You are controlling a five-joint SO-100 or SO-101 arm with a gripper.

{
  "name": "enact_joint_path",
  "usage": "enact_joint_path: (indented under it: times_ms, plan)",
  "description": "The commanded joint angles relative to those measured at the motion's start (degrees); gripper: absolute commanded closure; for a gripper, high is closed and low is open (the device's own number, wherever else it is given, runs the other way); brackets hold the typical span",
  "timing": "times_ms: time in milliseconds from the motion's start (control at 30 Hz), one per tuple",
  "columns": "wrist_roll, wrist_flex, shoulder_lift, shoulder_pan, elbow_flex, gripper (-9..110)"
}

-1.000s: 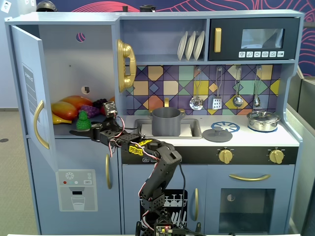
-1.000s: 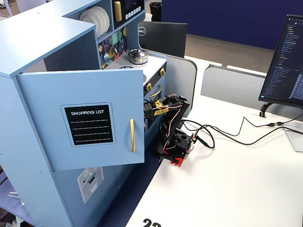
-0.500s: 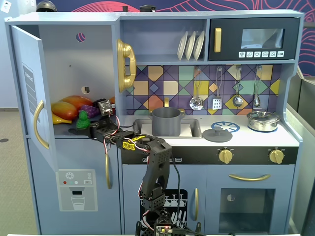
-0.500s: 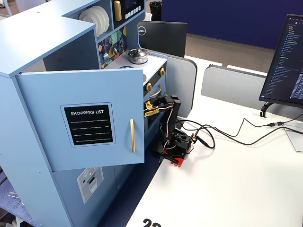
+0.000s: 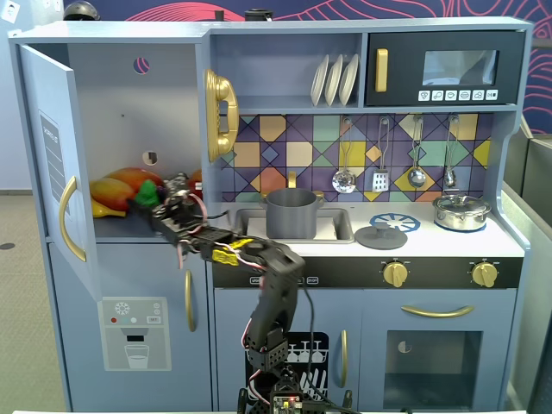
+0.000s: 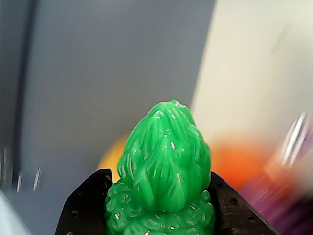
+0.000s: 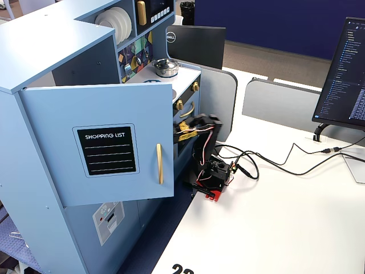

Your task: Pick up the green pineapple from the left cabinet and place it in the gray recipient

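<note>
The grasp looked already made and the carry-out was the step in hand. In a fixed view the arm reached into the left cabinet (image 5: pixel 121 112), and the pincer (image 5: pixel 142 200) sat low over the shelf, closed around the green pineapple (image 5: pixel 149 191). The wrist view confirmed the hold: the green pineapple (image 6: pixel 164 171) filled the lower middle, its bumpy body pressed on both sides by the dark fingers (image 6: pixel 85 205), the jaws parted only as far as the fruit's width.

The fruit's long axis ran from body to leafy top, and in the wrist view the top pointed straight away from the camera's base, up the frame, in line with the pincer's reach. From the front fixed view that put the leafy end toward the cabinet's far left, near the yellow and orange mangoes (image 5: pixel 116 188) lying just behind it; whether it touched them could not be told.

The next move probably called for drawing the arm back out past the open blue door (image 5: pixel 52 172) without clipping it, then swinging right in that view to the gray recipient (image 5: pixel 291 214) standing in the sink (image 5: pixel 341 226), and lowering the fruit into its open mouth. In the side fixed view the door (image 7: pixel 97 142) hid the fruit entirely.
</note>
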Motion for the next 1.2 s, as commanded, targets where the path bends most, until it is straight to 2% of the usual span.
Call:
enact_joint_path:
  times_ms: [0,167,367,567,767,933,1167]
  plan:
    - [-2.72,-1.32,20.57,0.0,7.38,101]
    - [-4.57,2.37,37.79,4.13,13.45,101]
    - [-1.76,6.77,47.64,19.16,11.51,101]
    - [10.63,20.39,47.37,38.85,3.52,101]
    - [14.5,37.88,39.46,52.73,-4.48,101]
    - [14.15,47.55,30.5,54.76,-11.51,101]
    - [9.76,45.09,19.95,51.42,-13.71,101]
